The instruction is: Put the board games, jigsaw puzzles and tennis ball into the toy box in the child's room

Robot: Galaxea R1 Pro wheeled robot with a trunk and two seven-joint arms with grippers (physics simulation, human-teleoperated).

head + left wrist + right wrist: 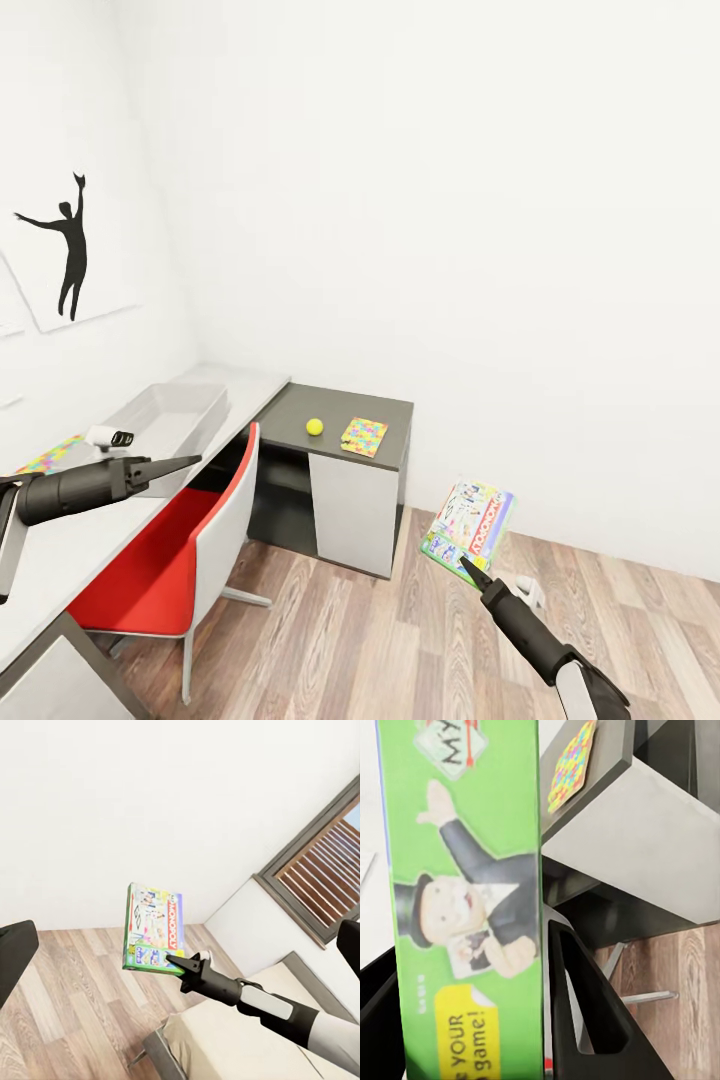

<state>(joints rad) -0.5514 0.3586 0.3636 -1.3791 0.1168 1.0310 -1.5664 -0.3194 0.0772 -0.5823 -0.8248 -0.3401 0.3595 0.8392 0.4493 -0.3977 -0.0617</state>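
Note:
My right gripper (pixel 468 567) is shut on the lower edge of a green-edged Monopoly board game (pixel 470 518), holding it upright above the wood floor; the box face (pixel 465 892) sits between the fingers (pixel 585 1012). The see-through toy box (pixel 168 416) stands on the light grey table (pixel 80 540). On the lower dark section lie the tennis ball (pixel 314 426) and a jigsaw puzzle (pixel 364 436). A second puzzle (pixel 48 458) lies left of the toy box. My left gripper (pixel 186 463) hovers open in front of the toy box, holding nothing.
A red and white chair (pixel 175 565) stands pushed up to the desk, between me and the dark section. In the left wrist view a cream bed (pixel 225 1039) and a grey-framed window (pixel 319 866) lie behind my right arm. Wood floor (pixel 400 640) lies ahead.

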